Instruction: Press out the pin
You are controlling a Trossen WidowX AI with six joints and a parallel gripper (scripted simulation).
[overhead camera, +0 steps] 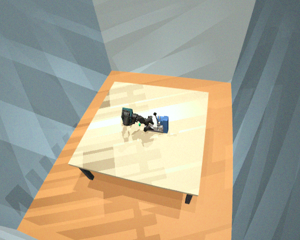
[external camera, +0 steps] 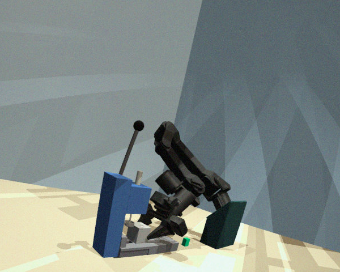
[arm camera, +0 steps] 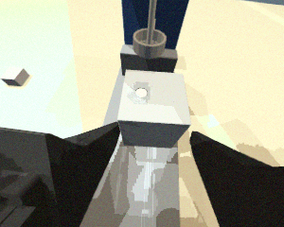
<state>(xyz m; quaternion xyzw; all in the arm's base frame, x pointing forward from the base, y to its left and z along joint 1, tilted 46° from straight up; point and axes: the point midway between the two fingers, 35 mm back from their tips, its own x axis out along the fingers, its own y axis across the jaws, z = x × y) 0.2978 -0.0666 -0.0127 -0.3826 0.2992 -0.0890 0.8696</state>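
Observation:
The grey block (external camera: 134, 233) (arm camera: 153, 110) sits on the grey press bed (external camera: 165, 246) (arm camera: 149, 194), near a grey stop. A round pin or hole (arm camera: 141, 93) shows in its top, left of centre in the wrist view. The punch rod (arm camera: 152, 21) (external camera: 131, 217) and its ring (arm camera: 150, 43) (external camera: 129, 223) stand beyond the block's top, not over the pin. My gripper (external camera: 143, 230) (arm camera: 155, 131) is open, with fingertips at either side of the block's near end. Contact is unclear. The lever (external camera: 130, 151) (overhead camera: 154, 113) is up, its black knob (external camera: 138, 125) high. I cannot make out the cup for certain.
The blue press frame (overhead camera: 165, 124) (external camera: 110, 215) rises behind the block, its head overhanging the bed. A small green block (overhead camera: 139, 124) (external camera: 185, 241) lies near the bed's outer end. A small pale block (arm camera: 15, 77) lies left in the wrist view.

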